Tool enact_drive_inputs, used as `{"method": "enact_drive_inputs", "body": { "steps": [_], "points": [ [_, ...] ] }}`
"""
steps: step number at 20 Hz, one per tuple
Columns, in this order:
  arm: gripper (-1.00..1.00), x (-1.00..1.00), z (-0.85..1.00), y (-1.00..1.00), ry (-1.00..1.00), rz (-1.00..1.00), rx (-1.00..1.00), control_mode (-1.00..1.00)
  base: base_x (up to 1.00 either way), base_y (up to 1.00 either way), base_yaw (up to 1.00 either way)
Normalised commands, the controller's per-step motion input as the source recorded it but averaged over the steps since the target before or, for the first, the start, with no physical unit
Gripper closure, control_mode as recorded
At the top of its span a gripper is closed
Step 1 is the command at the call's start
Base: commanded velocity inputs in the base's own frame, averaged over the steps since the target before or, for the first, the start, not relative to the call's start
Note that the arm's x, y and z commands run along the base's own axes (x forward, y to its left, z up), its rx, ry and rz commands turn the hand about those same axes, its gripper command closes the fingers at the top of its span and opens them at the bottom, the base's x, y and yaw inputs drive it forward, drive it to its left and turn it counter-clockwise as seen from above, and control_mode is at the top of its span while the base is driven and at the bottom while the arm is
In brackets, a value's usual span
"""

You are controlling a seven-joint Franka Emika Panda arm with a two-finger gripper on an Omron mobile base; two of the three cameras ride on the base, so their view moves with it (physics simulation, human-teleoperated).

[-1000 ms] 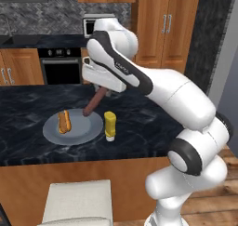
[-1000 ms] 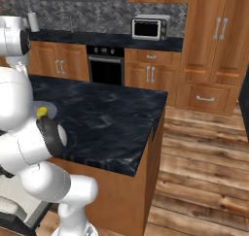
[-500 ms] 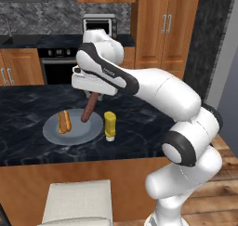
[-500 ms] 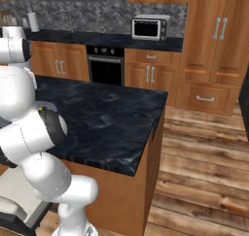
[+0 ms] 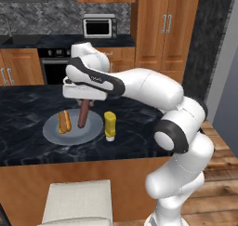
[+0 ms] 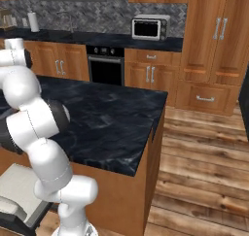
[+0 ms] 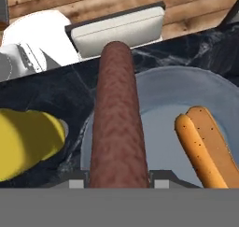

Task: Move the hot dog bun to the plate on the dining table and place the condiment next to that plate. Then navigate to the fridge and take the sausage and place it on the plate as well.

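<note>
Desk (image 5: pixel 28 141): dark marbled top on a wood base, carrying the plate and the bottle; a pale chair (image 5: pixel 76 202) sits against its near edge.
My arm (image 5: pixel 144 88): it rises from the lower right of the left base view, bends at a dark elbow, then reaches left and level across the desk. My wrist turns down above the plate.
My hand (image 5: pixel 84 98): pointing down over the plate's right half, fingers clamped on the top end of the sausage. In the hand view the two dark tips sit tight at either side of it.
Plate (image 5: pixel 51 133): grey and round, flat on the desk under my hand.
Sausage (image 5: pixel 83 113): dark reddish brown, sticking out from my grip toward the desk's near edge and sloping down. Its lower end is over the plate, just right of the bun; I cannot tell whether it touches the plate.
Bun (image 5: pixel 64 121): golden, split down its length, lying on the plate's left part, apart from the sausage.
Condiment (image 5: pixel 109 125): yellow bottle, upright on the desk just beside the plate's right rim.
</note>
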Motion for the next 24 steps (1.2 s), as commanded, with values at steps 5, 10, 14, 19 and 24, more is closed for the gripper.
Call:
{"method": "enact_drive_inputs", "body": {
  "steps": [5,10,14,19,24],
  "points": [
    [1.0,0.15,-0.34,0.02,-0.01,0.08,0.0,-1.0,0.0,0.0,0.0],
    [1.0,0.05,-0.32,0.03,-0.05,0.01,0.0,-1.0,0.0,0.0,0.0],
    [1.0,0.14,-0.36,0.2,-0.08,0.0,-0.01,-1.0,0.0,0.0,0.0],
    [1.0,0.19,-0.31,0.14,-0.09,0.0,-0.01,-1.0,0.0,0.0,0.0],
    [1.0,0.23,-0.21,0.09,-0.09,0.0,0.0,-1.0,0.0,0.0,0.0]
  ]
}}
